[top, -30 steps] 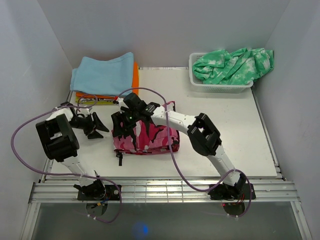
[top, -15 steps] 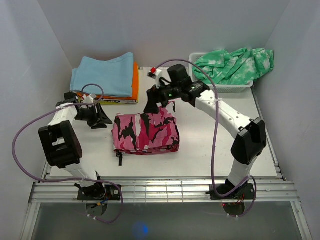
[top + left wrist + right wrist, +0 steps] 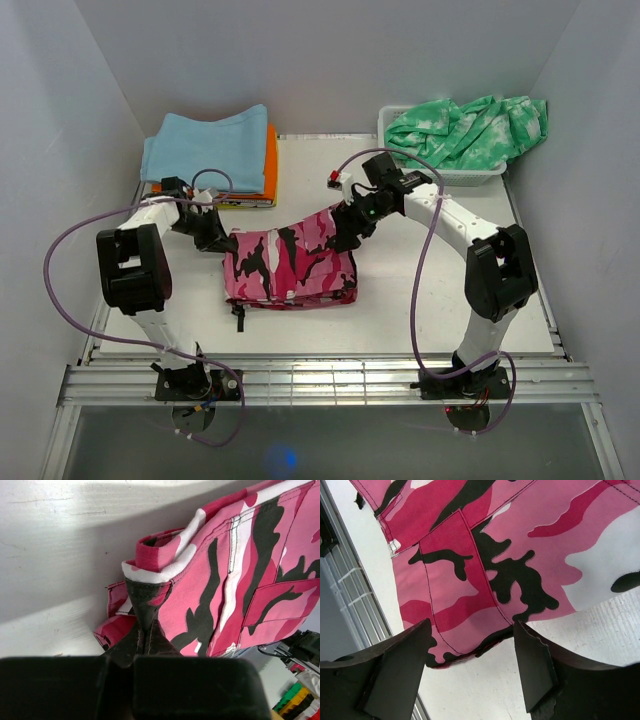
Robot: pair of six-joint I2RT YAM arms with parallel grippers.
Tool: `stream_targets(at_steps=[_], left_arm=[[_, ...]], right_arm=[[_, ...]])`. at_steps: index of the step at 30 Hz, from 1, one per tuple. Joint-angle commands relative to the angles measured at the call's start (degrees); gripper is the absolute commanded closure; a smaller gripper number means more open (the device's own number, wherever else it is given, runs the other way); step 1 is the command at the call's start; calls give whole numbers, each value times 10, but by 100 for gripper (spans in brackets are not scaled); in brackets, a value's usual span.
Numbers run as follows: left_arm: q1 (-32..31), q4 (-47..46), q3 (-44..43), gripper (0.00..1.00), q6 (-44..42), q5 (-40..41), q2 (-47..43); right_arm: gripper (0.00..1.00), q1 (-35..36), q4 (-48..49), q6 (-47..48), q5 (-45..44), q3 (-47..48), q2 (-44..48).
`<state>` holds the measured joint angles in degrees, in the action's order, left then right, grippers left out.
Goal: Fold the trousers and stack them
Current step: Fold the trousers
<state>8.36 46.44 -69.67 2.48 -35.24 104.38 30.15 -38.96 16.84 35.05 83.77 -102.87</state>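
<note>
The left gripper [image 3: 211,234] has its black fingers pressed together on the far-left corner of the folded pink-camouflage fabric trousers [image 3: 290,265], pinching a seamed fold. The trousers lie as a rectangular bundle on the white table [image 3: 440,290], left of centre, between both grippers. The right gripper [image 3: 348,224] sits at the far-right corner, its fingers spread over the fabric.

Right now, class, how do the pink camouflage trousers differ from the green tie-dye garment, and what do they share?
The trousers lie folded flat on the table; the green tie-dye garment sits bunched in a white basket. The trousers are pink, white and black; the garment is green and white. The left gripper pinches the trousers; no gripper touches the garment. Both are patterned cloth.
</note>
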Motion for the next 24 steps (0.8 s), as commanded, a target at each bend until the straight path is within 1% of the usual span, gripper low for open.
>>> stream_targets(at_steps=[1,5,7,9,12,14,16,20,23,24], left_arm=[[1,36,-28,100,-21,7,-44],[2,56,-14,100,-48,18,-99],[2,55,11,100,-49,34,-116],[3,53,30,100,-49,54,-113],[2,36,59,100,-40,76,-79],[2,16,63,100,-34,78,-48],[3,7,59,97,-31,88,-28],[2,-20,32,98,-43,113,17],[2,-21,-19,100,-48,117,63],[3,-21,-48,100,-52,118,83]], right_arm=[[28,-2,-3,28,6,-5,-1],[28,-2,-2,27,4,-12,6],[28,-2,-2,28,2,-16,7],[28,-2,-2,28,-1,-21,2],[28,-2,-9,35,4,-19,-11],[29,-2,-23,45,14,-18,-22],[30,-2,-30,57,18,-16,-43],[34,-2,-39,68,2,-26,-75],[36,-2,-32,65,-29,-51,-82],[37,-2,-17,60,-38,-61,-75]])
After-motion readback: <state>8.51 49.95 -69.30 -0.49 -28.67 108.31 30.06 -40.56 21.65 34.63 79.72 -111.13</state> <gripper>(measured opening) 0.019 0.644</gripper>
